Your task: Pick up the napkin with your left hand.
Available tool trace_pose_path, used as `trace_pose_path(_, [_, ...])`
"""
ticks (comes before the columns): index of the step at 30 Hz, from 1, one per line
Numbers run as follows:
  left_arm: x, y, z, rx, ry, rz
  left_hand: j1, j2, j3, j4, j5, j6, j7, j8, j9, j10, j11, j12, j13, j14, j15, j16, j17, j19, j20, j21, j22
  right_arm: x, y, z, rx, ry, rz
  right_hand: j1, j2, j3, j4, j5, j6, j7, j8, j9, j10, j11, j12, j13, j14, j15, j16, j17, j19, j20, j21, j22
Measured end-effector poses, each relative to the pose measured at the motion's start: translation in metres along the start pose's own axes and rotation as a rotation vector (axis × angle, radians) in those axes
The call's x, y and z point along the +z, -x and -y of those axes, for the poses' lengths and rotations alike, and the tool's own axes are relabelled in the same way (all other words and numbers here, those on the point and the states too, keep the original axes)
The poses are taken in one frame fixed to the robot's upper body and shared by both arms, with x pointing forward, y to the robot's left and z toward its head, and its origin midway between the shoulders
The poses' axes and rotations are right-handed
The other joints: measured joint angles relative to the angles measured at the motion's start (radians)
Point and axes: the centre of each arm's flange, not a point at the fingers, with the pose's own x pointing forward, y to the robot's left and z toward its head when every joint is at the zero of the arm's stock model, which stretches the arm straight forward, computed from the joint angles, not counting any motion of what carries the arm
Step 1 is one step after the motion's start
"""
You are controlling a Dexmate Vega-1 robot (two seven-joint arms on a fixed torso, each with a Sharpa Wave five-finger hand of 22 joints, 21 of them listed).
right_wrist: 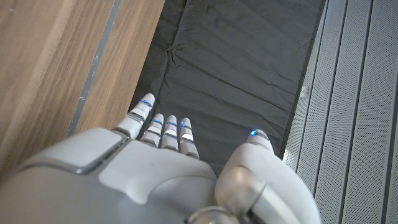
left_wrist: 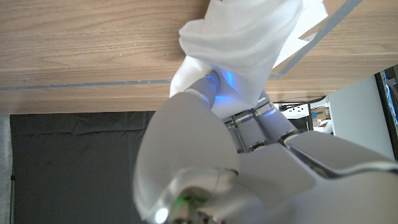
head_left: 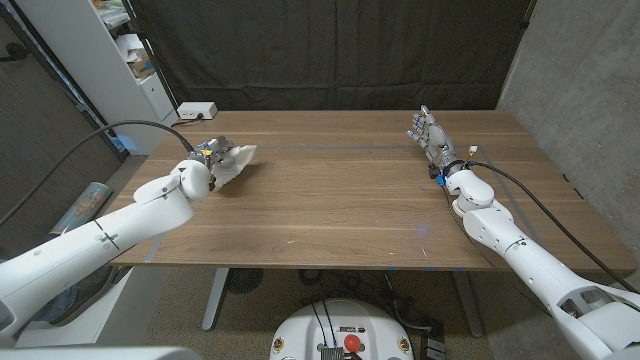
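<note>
The left hand (head_left: 208, 160) grips the white napkin (head_left: 232, 162) near the table's (head_left: 330, 200) left edge, toward the far side. In the left wrist view the fingers (left_wrist: 214, 84) close into the bunched cloth (left_wrist: 249, 37), which sticks out past them over the wood. Whether the napkin still touches the table is unclear. The right hand (head_left: 430, 135) stands at the far right of the table, fingers (right_wrist: 165, 130) straight and side by side, thumb apart, holding nothing. A white box (head_left: 197, 111) sits at the far left edge.

napkin (head_left: 232, 160) in left hand (head_left: 208, 158), table's (head_left: 330, 215) left
</note>
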Motion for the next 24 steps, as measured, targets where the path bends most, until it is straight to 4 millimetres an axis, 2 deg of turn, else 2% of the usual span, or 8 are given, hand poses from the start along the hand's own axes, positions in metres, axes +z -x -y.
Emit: trace_pose_path(24, [0.012, 0.002, -0.029, 0.050, -0.003, 0.043, -0.002, 0.001, 0.003, -0.003, 0.000, -0.003, -0.004, -0.007, -0.003, 0.000, 0.000, 0.000, 0.014, -0.002, 0.002, -0.014, 0.009, -0.011, 0.004, 0.031, -0.018, -0.003, -0.004, 0.003, -0.007, -0.008, 0.002, 0.000, 0.000, 0.000, 0.000, 0.000, 0.000, 0.000, 0.000, 0.000, 0.000, 0.000, 0.000, 0.000, 0.004, 0.004, 0.000, 0.000, 0.000, 0.000, 0.000, 0.000])
